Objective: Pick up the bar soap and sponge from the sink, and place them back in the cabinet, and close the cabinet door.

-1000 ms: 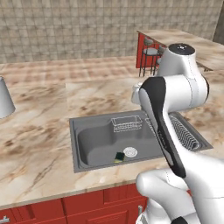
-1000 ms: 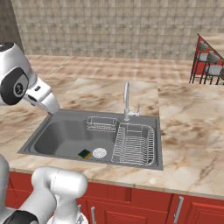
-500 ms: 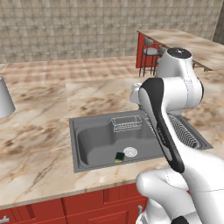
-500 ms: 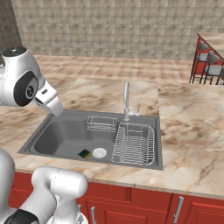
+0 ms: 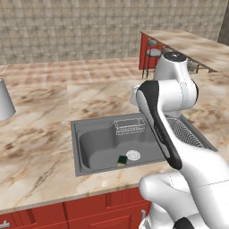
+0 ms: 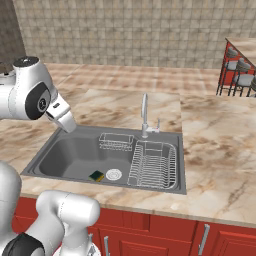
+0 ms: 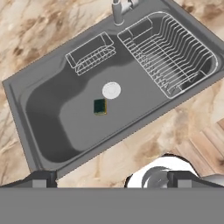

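High above the sink [image 7: 26, 131], fingers [image 7: 39, 178] stand wide and empty, looking down for aim; sponge [image 7: 100, 106] lies at the drain's [image 7: 111, 90] seven o'clock.

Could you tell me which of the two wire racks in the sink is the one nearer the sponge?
The small wire basket hanging at the back wall of the sink, left of the tap, is nearer the sponge. The large dish rack fills the sink's right side, farther away.

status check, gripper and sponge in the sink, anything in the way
Gripper open, empty, high over the sink. Sponge green face up beside the drain. Nothing on top of it.
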Robot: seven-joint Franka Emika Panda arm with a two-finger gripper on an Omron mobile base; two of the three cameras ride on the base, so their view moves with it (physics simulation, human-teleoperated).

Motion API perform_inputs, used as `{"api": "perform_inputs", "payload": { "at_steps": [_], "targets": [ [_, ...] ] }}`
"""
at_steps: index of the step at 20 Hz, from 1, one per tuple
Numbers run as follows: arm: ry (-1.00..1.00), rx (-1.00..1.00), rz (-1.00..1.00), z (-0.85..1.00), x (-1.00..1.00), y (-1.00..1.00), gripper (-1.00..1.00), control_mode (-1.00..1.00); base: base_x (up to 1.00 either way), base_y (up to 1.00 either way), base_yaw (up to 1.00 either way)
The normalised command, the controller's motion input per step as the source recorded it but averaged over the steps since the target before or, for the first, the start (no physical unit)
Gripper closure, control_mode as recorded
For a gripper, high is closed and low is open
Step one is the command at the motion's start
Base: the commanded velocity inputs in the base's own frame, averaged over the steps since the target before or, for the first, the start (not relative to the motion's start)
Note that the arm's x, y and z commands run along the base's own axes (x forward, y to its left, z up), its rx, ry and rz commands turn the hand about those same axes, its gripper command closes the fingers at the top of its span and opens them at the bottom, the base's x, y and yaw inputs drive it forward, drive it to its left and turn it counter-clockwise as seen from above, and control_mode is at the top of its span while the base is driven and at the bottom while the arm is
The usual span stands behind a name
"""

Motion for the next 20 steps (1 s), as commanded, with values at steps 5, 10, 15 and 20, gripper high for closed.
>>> {"api": "perform_inputs", "payload": {
  "at_steps": [5,10,15,20],
  "targets": [
    [0.02,0.0,-0.03,-0.22,0.31,0.0,-1.0,-1.0,0.0,0.0,0.0],
    [0.0,0.0,-0.01,-0.33,0.29,0.0,-1.0,-1.0,0.0,0.0,0.0],
    [0.0,0.0,0.0,-0.32,0.3,0.0,-1.0,-1.0,0.0,0.0,0.0],
    [0.01,0.0,0.0,-0.32,0.29,0.0,-1.0,-1.0,0.0,0.0,0.0]
  ]
}}
